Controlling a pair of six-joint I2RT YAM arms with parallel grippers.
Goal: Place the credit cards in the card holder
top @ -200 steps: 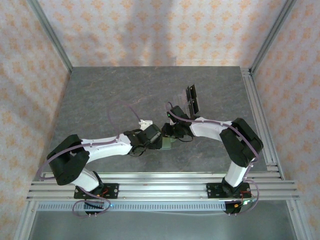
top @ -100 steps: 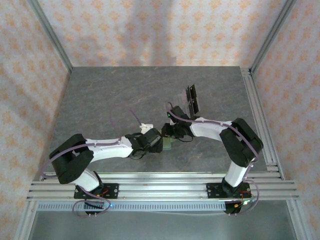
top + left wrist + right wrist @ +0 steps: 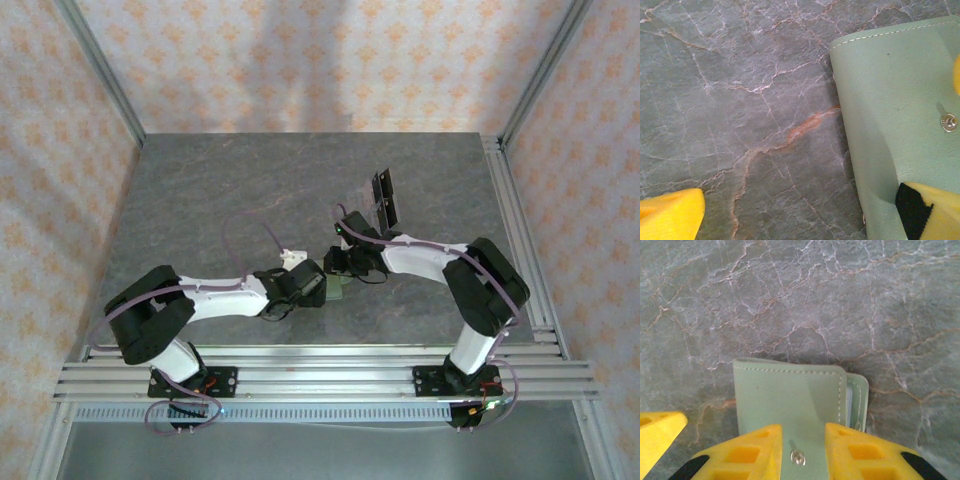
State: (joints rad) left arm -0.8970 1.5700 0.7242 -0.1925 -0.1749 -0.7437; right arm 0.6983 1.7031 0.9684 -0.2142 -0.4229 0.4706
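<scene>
Since a second ago, the left arm has slid a bit lower and to the right. That brings the left hand (image 3: 800, 210) closer to the card holder (image 3: 890, 100). The right arm has stayed where it was.

The left hand is spread wide and grasps nothing. One of its yellow fingers (image 3: 670, 217) is over the bare grey counter (image 3: 740, 100). The other is over one corner of the card holder, and I cannot tell if it touches.

The card holder is green and lies on the counter, right between the two hands. The right hand (image 3: 803, 437) is partly open over the card holder's flap. The little silver snap (image 3: 798, 456) sits between its two fingers.

The credit cards (image 3: 384, 198) are dark. They stand up on edge farther back on the counter, behind the right arm and apart from the card holder.
</scene>
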